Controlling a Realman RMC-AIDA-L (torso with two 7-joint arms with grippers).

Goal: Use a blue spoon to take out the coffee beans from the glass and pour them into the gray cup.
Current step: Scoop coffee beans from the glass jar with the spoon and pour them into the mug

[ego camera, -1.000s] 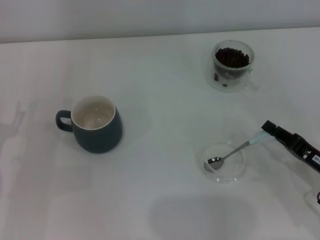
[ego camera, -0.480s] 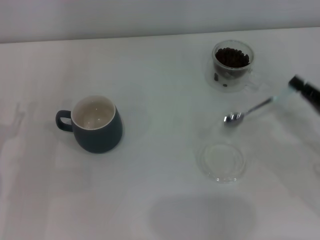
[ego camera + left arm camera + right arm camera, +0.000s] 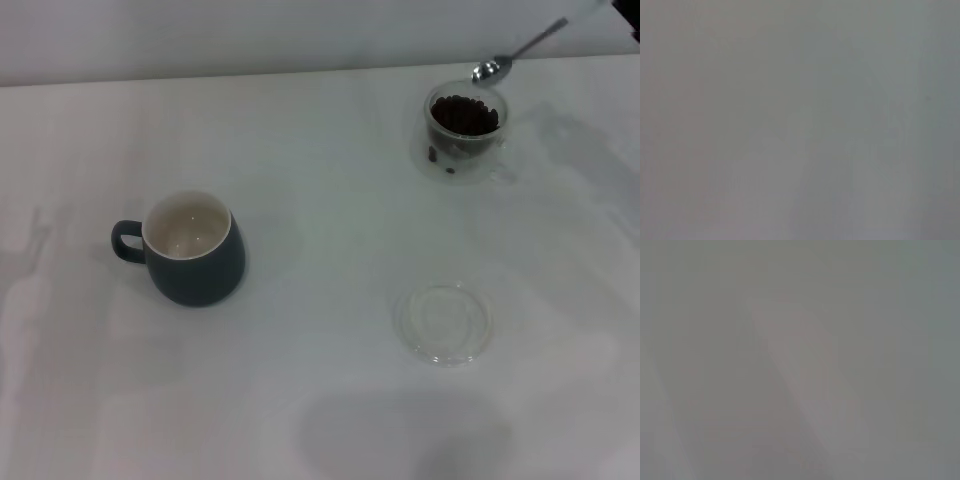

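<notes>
Shiny metal is what you see first: the blue spoon (image 3: 515,55) hangs in the air at about one o'clock in your head view, its bowl just above the far rim of the glass (image 3: 463,130) and its thin shaft slanting up and away toward the top right corner, where it runs out of view. Of your right arm only a dark sliver shows at that corner's edge, so you cannot tell from these views how the right gripper sits on the handle or whether it is pinching or spread. Your left arm and its gripper do not show in the head view, and both wrist views give you only a featureless grey blur. The spoon's bowl looks empty, though it is small and hard to judge. Below it, the glass stands upright at one o'clock with the coffee beans (image 3: 464,115) heaped dark inside it. Well apart, at nine o'clock, the gray cup (image 3: 191,250) stands upright, its loop handle pointing left and its cream inside bare. At about five o'clock a flat clear saucer (image 3: 443,323) lies on the white table (image 3: 320,160), holding nothing.
</notes>
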